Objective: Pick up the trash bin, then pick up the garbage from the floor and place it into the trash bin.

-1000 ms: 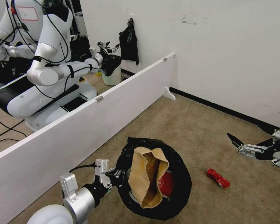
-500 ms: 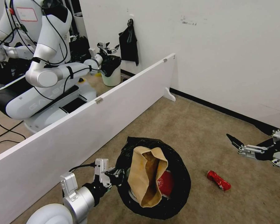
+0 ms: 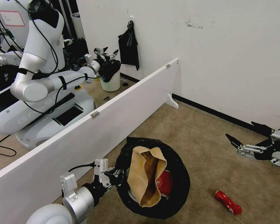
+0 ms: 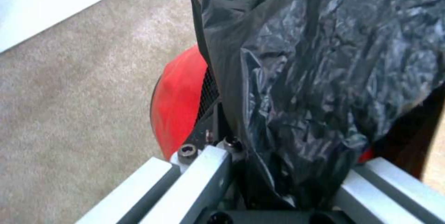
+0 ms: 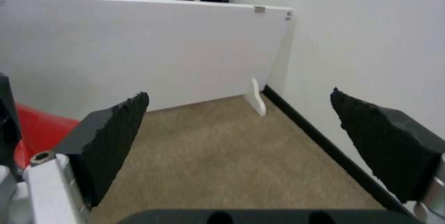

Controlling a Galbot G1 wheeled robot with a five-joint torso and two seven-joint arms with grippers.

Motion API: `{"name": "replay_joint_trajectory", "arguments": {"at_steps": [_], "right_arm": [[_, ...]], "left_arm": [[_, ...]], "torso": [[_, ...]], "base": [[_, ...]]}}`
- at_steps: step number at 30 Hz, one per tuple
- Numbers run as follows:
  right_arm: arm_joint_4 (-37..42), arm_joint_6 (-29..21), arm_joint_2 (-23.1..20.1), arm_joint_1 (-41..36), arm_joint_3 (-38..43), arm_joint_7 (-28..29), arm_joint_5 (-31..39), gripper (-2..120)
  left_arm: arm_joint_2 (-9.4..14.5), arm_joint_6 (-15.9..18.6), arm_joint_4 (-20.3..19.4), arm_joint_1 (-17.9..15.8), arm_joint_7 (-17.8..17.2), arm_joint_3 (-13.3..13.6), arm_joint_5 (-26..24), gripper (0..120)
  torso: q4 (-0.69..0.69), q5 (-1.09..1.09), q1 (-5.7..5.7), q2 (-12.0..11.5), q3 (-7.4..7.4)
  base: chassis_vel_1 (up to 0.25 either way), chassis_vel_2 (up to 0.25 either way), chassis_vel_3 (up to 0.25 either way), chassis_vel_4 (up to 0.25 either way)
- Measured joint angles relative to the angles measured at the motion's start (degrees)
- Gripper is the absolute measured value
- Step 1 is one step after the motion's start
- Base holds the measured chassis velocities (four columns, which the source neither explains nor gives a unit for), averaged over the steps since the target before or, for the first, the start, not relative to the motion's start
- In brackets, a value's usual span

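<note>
text: partial "GALBO" | on: other robot's base

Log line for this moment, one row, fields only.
left gripper: shut on trash bin rim | right gripper: open, raised | paper bag: in bin | red can: on floor

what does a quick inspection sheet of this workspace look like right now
surface: tan carpet floor, bare between items.
job's things: red round trash bin with crinkly black liner held off to the left gripper's side, holding a tan paper bag and a red-white paper cup; crushed red can lies on the floor.
clutter: black bag hanging on the wall; lined white bin and black bags beyond the board.
grippers: left gripper shut on the bin's rim and liner; right gripper open, empty, above the floor.
cables: black cable at the left wrist.
surroundings: long white divider board, white wall, another white robot beyond the board.
</note>
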Motion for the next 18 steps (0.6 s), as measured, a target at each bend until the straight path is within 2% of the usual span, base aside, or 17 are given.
{"name": "replay_joint_trajectory", "arguments": {"at_steps": [18], "right_arm": [[-0.2,-0.9,0.8,-0.9,0.0,-0.7,-2.0,100]], "left_arm": [[-0.6,0.0,-0.1,0.3,0.0,0.0,0.7,0]], "torso": [[0.02,-0.01,0.0,0.0,0.0]], "base": [[0.003,-0.003,-0.004,0.003]]}}
